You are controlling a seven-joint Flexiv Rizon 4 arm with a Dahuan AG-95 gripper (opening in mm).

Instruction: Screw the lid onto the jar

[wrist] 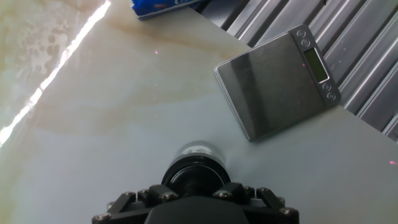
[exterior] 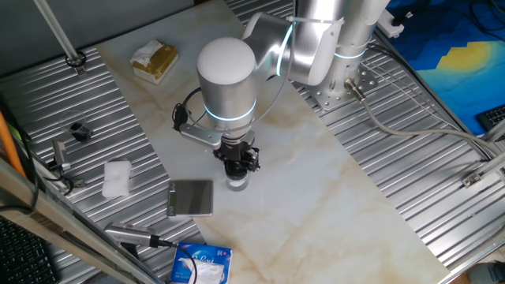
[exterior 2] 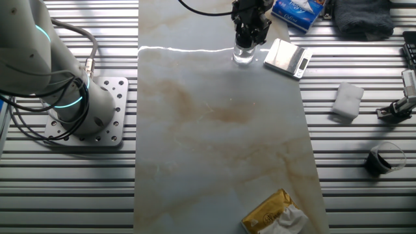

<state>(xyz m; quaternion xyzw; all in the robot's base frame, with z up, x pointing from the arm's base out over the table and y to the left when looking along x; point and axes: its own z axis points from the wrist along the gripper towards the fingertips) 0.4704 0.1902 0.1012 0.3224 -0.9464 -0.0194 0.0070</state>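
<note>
1. No readable writing; the blue packet carries only blurred white script.
2. Gripper clenched on the lid, atop the jar.
3. Jar stands just beside the scale; open marble slab stretches away.

Almost no text can be read here. The blue packet, lying near the grey scale, has white writing on its top, but the letters are too small and blurred to make out. The display of the scale shows no digits.
</note>
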